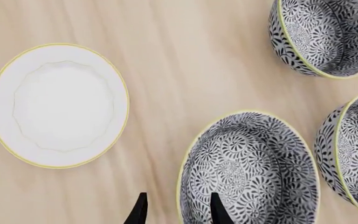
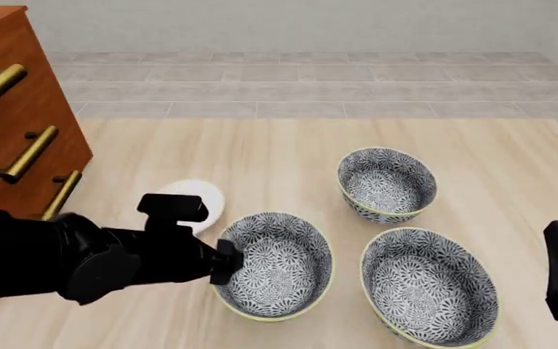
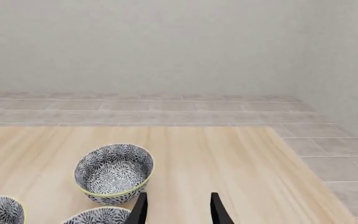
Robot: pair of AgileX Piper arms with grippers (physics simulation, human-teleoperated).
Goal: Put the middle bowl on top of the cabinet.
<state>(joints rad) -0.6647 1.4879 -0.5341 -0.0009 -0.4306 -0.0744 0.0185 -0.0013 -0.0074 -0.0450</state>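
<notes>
Nearest the front camera, the left tool (image 2: 229, 260) stood narrowly parted astride the 9 o'clock rim of the middle bowl (image 2: 275, 265), not yet closed, on the worktop (image 2: 289, 156). A deeper seat before pinching would likely steady it. Cabinet (image 2: 12, 109) waited toward 10 o'clock. Right tool (image 3: 175, 210) gaped, idle.
</notes>
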